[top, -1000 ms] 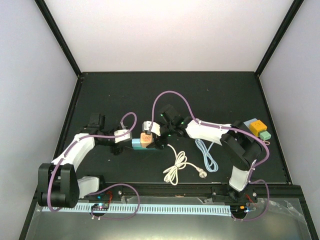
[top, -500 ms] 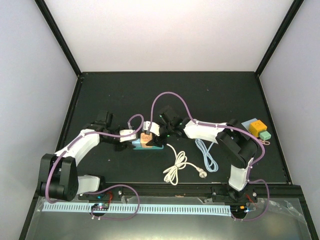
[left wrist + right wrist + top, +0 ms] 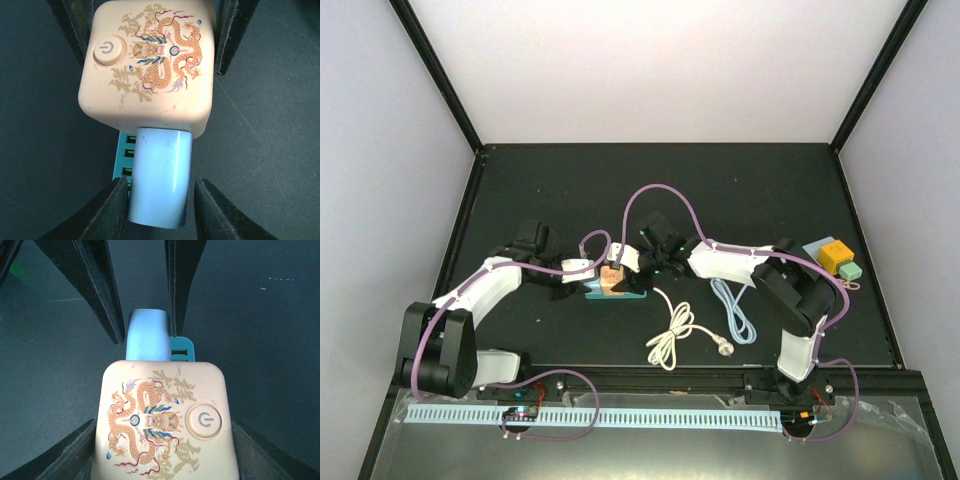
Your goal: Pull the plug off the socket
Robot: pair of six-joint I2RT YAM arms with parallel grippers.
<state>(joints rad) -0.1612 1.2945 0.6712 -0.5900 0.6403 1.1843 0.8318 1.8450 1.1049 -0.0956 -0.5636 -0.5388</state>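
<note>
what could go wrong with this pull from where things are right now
1. The left gripper flanks the light blue plug on its smooth, rounded sides. I cannot tell whether it is clamped, so it may slip off on the pull.
2. The right gripper holds the socket cube only by its sides. If that grip gives, cube and plug could slide across the table together without separating.

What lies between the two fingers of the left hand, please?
The light-blue plug, seated in the cream socket cube, as the left wrist view shows.
</note>
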